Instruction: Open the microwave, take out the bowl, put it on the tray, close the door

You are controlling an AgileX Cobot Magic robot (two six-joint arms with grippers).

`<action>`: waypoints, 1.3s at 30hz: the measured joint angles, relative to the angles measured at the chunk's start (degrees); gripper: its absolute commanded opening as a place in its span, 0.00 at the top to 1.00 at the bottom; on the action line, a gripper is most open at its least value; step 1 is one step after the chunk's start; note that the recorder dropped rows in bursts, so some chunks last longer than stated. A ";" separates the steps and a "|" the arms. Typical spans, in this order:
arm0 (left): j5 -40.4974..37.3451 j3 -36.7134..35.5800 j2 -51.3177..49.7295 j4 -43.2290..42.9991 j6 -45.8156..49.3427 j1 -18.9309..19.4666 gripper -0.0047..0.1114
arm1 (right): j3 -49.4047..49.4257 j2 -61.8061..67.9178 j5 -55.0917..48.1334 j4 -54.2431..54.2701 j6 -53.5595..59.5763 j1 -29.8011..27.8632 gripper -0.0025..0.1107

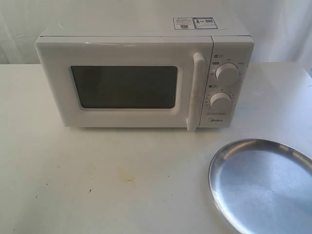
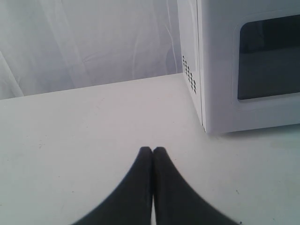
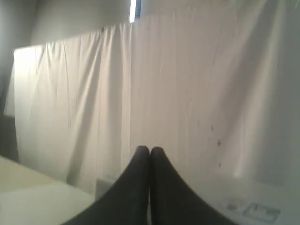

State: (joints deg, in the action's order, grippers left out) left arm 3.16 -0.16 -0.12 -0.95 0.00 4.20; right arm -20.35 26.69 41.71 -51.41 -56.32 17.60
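Note:
The white microwave (image 1: 141, 78) stands at the back of the table with its door (image 1: 124, 85) shut and the tall bar handle (image 1: 196, 90) at the door's right. The bowl is hidden. The silver tray (image 1: 263, 183) lies empty at the front right. Neither arm shows in the exterior view. My left gripper (image 2: 153, 150) is shut with nothing in it, raised over the table, off the microwave's (image 2: 243, 65) left front corner. My right gripper (image 3: 150, 150) is shut and empty, raised and facing the curtain, with the microwave's stickered top (image 3: 248, 208) below it.
A white curtain (image 1: 273, 24) hangs behind the table. Two round dials (image 1: 226, 74) sit on the microwave's right panel. The white tabletop (image 1: 107, 180) stretches in front of the microwave, left of the tray.

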 measured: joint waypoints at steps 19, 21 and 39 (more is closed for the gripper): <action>0.00 0.00 0.00 0.00 0.00 0.00 0.96 | -7.11 56.45 26.23 -10.21 15.61 -9.44 0.98; 0.00 0.00 0.00 0.00 0.00 0.00 0.96 | -8.83 59.47 26.53 -10.86 15.83 -10.17 0.98; 0.00 0.00 0.00 0.00 0.00 0.00 0.96 | -20.55 71.78 22.66 -12.87 22.07 -10.50 0.80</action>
State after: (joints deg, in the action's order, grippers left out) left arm 3.16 -0.16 -0.12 -0.95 0.00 4.20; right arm -40.89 98.47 64.37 -64.29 -34.26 7.10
